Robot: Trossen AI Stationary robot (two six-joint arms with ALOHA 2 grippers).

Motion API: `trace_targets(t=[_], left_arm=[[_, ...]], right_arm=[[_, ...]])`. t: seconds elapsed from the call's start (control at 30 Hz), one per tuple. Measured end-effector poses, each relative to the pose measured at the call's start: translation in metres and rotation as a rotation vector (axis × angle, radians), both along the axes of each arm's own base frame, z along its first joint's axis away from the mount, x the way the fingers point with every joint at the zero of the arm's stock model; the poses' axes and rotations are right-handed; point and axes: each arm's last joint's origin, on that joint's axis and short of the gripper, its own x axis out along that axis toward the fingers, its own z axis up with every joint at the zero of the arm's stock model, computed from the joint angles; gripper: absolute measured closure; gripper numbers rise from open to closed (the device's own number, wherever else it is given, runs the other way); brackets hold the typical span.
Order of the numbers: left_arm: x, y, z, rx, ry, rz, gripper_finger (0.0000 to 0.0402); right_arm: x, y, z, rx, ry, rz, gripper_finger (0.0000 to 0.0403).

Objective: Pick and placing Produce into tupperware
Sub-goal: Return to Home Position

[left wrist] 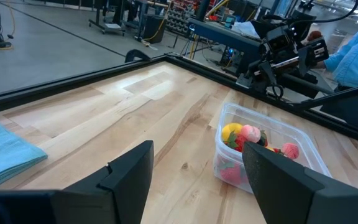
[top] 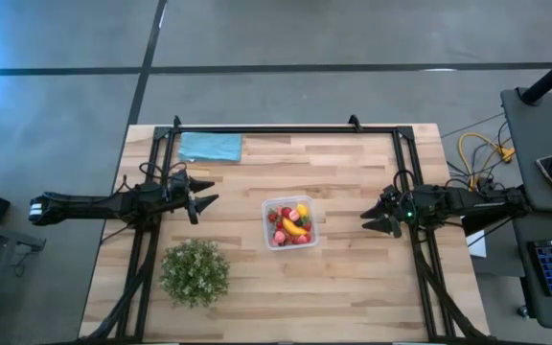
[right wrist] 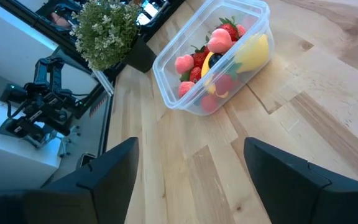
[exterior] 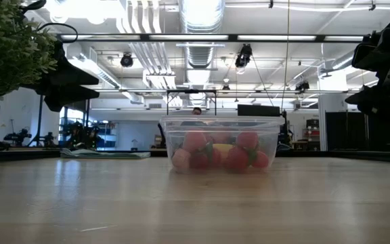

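The clear box [top: 265,222] sits in the middle of the wooden table [top: 353,287], full of fruit [top: 290,226]: red and pink berries and a yellow banana [right wrist: 255,51]. The left gripper [top: 204,208] hangs over the table left of the box, well apart from it, fingers partly open, holding nothing. The right gripper [top: 377,223] hangs on the other side, partly open and empty too. A green plant [top: 195,272] and a blue cloth [top: 210,147] sit on the table's left side.

Open tabletop [top: 353,278] around the central tupperware [top: 265,228]; plant [top: 195,272] and seemingly flat cloth [top: 210,147] leftward.
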Motion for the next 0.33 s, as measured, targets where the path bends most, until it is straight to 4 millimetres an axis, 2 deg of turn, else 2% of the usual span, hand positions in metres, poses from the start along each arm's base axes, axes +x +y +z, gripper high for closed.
trace_targets(t=[0.33], left_arm=[[0.0,0.0,0.0,0.0,0.0,0.0,0.0168]], right_arm=[[0.0,0.0,0.0,0.0,0.0,0.0,0.0117]])
